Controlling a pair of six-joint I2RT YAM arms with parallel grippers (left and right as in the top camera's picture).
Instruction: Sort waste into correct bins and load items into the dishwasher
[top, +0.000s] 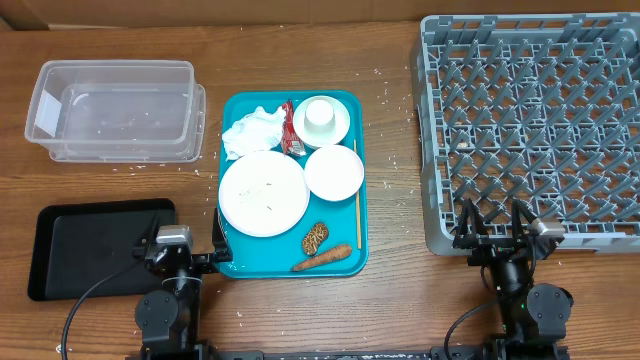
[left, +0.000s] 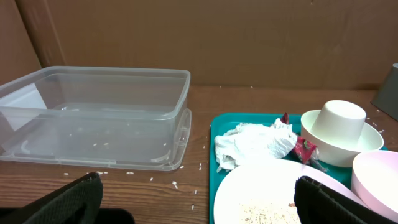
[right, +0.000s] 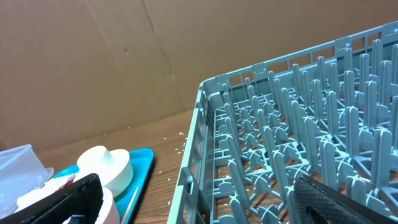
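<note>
surface: wooden table (top: 400, 300) | behind: brown cardboard wall (left: 249, 37) | light: even

The bench (top: 300, 310) is brown wood with visible grain. The tub (top: 115, 64) is clear, smooth plastic, slightly cloudy. The black tray (top: 70, 250) looks like smooth plastic with a dull sheen. The teal tray (top: 275, 258) is glossy plastic and the dish rack (top: 520, 22) is matt grey plastic. The napkin (top: 254, 130) is soft, crumpled paper, and the plate (top: 263, 193) is smooth, white and glossy.

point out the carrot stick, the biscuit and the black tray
carrot stick (top: 322, 259), overhead view, middle of its length
biscuit (top: 314, 237), overhead view, patterned top
black tray (top: 85, 242), overhead view, bare floor
</note>
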